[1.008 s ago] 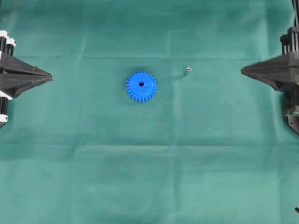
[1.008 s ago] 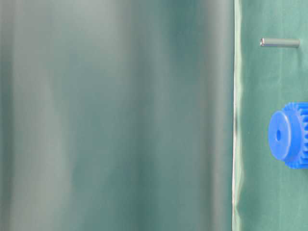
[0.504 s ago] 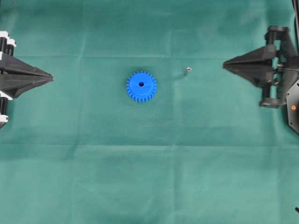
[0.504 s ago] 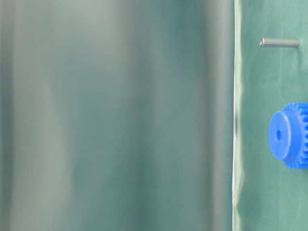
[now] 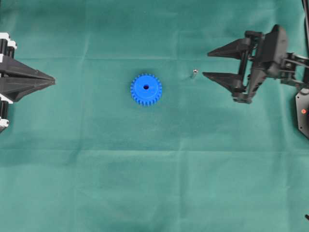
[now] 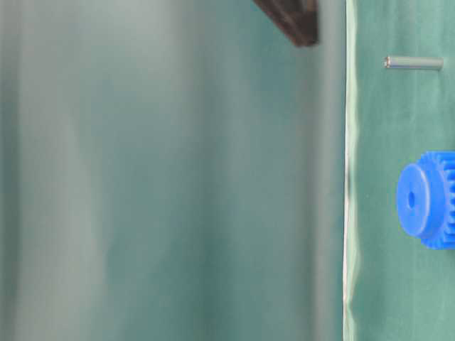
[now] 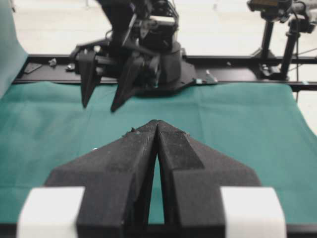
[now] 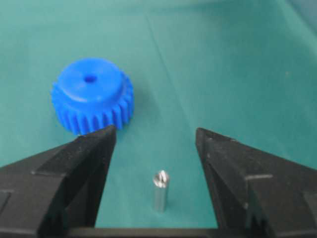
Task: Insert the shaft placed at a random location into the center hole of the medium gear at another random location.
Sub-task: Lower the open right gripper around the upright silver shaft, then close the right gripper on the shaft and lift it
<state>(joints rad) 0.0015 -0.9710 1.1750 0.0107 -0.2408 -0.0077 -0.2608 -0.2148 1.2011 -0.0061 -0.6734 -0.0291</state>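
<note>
The jaws of the right gripper (image 5: 206, 64) are held wide and empty, with the shaft (image 5: 194, 73), standing upright on the cloth at three o'clock of the medium gear (image 5: 146, 89), lying just beyond the tips at nine o'clock, while the left gripper (image 5: 52, 80), closed, is kept well apart.

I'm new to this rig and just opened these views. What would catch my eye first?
The bright blue medium gear lies flat mid-cloth, its center hole facing up. Just right of it the tiny silvery shaft stands upright, untouched. The right gripper faces it, jaws wide; the left gripper sits shut at the left edge.
</note>
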